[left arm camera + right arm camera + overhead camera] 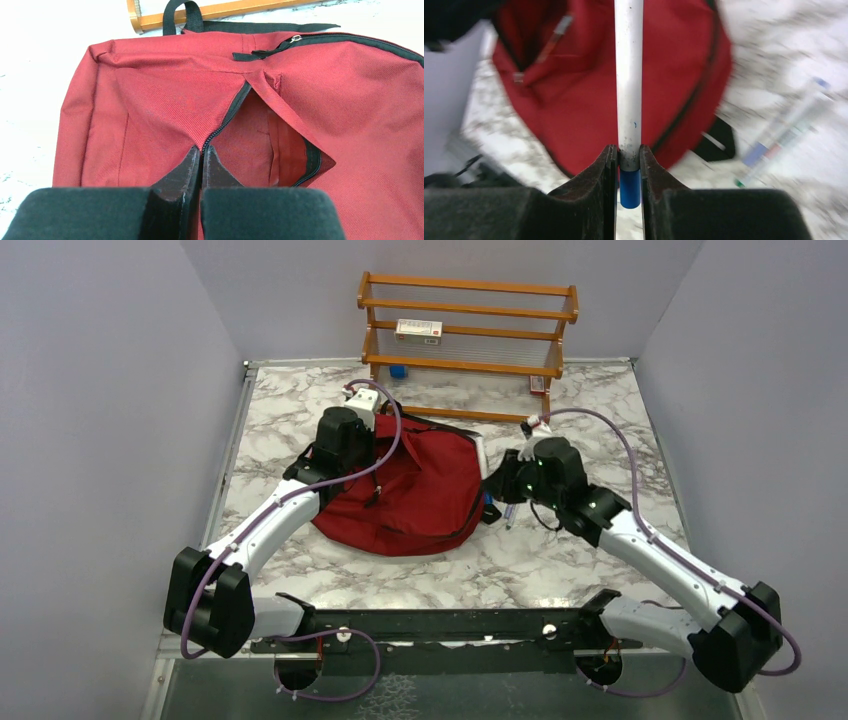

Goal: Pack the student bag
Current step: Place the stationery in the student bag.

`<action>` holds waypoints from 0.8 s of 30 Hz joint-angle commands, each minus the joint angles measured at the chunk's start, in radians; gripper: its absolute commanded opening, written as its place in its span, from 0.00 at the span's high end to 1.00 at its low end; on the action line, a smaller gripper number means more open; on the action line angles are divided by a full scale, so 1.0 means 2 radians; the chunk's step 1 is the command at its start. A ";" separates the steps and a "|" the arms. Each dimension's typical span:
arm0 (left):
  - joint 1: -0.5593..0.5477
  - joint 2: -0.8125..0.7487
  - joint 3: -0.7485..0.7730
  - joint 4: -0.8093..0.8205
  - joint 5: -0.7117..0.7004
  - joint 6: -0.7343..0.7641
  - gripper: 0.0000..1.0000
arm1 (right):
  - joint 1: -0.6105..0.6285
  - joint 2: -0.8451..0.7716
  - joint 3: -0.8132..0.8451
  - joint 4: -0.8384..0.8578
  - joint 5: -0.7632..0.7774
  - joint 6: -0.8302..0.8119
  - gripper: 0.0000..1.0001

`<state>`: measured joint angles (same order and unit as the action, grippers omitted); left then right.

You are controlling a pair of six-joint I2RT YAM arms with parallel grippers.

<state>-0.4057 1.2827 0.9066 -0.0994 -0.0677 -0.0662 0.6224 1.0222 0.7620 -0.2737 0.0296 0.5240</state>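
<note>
the student bag (410, 495) lies flat in the middle of the table (560, 560), just in front of a wooden rack (468, 335). the left pincer (202, 150) is closed tight on the zip edge (227, 115) of the bag's pocket, and the flap is lifted so that a wide mouth is opened. the right pincer (628, 151) is clamped on a white pen (629, 75) near its blue end, with the long shaft pointed over the red fabric. the step in hand is judged to be the sliding of this pen into the opening. the flap should be held taut so that the mouth is kept wide. the pen's tip should be lined up with the mouth, lowered at a shallow angle, and released only once most of the shaft is inside. the loose pens (781, 125) beside the bag should not be swept aside.
</note>
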 commanded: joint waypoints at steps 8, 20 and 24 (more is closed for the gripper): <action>0.006 -0.024 0.005 0.018 -0.005 0.005 1.00 | 0.001 0.218 0.196 0.007 -0.321 0.046 1.00; 0.007 -0.046 -0.012 0.045 0.033 0.011 1.00 | 0.006 0.353 0.286 -0.044 -0.372 0.066 1.00; 0.007 -0.048 -0.013 0.047 0.049 0.014 1.00 | 0.009 0.388 0.312 -0.048 -0.351 0.078 0.99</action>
<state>-0.3996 1.2274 0.8806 -0.0891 -0.0250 -0.0578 0.6300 1.7451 1.3228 -0.3351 -0.6697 0.6529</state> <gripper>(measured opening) 0.013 0.221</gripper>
